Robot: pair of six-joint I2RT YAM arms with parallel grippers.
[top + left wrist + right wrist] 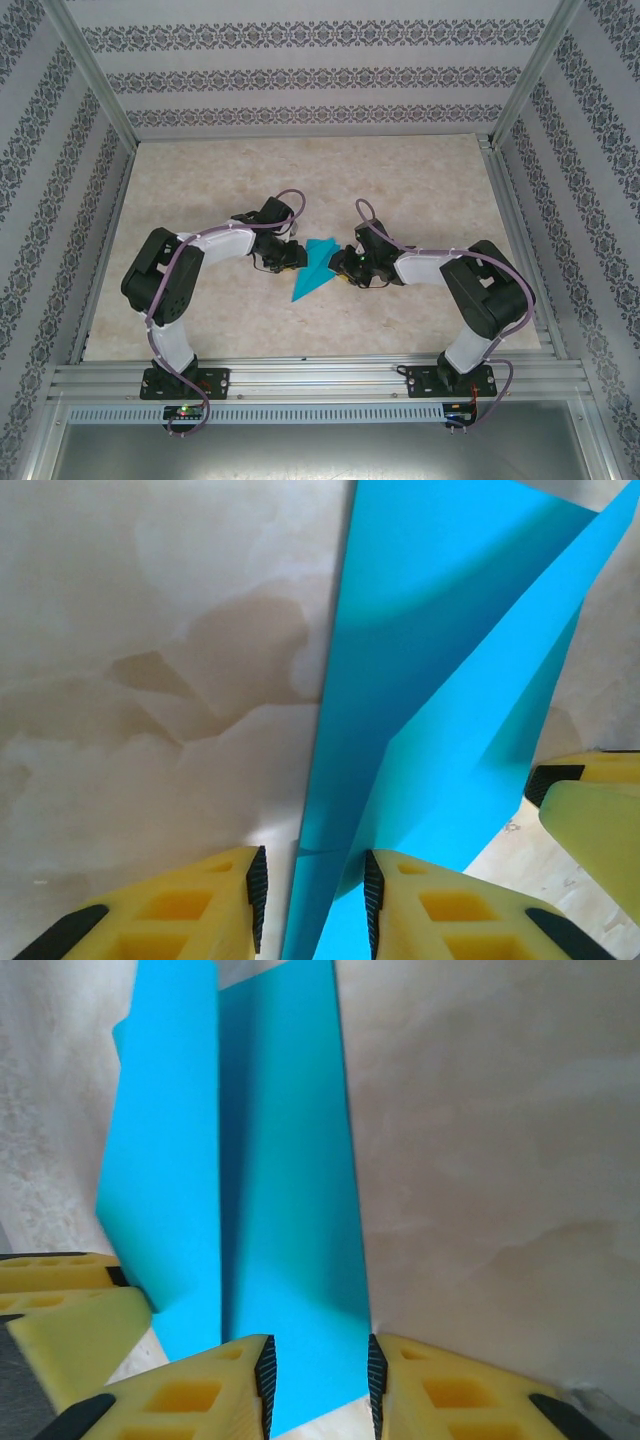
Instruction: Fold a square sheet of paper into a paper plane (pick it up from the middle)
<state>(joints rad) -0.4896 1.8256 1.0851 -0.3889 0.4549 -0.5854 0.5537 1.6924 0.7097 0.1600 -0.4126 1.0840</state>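
Two arms: both are reaching inward from the near edge and meeting at the middle of the table [430, 180], with the left gripper [291, 254] and the right gripper [345, 266] facing each other across the paper.
Paper plane: the turquoise paper plane [312, 270] is lying mid-table between the two grippers, its pointed tip aiming toward the near-left.
Left gripper: in the left wrist view the left gripper [315, 900] is holding its jaws part-way apart. A narrow run of the paper plane [440, 680] is passing through the gap, close against the right-hand pad; whether they are touching is hard to tell.
Right gripper: in the right wrist view the right gripper [320, 1385] is likewise standing spread, with the end of the paper plane [285, 1180] sitting in the gap between its black pads.
Folds: layers are overlapping along a long crease, one flap shading the layer beside it.
In the way: the right gripper's yellow fingers [595, 815] are crowding in just beside the paper's edge in the left wrist view. The left gripper's yellow fingers [60, 1310] are sitting at the paper's corner in the right wrist view.
Surroundings: patterned walls [300, 70] are enclosing the marbled table on three sides, an aluminium rail [320, 378] is running along the near edge, and purple cables [168, 290] are looping along the arms.
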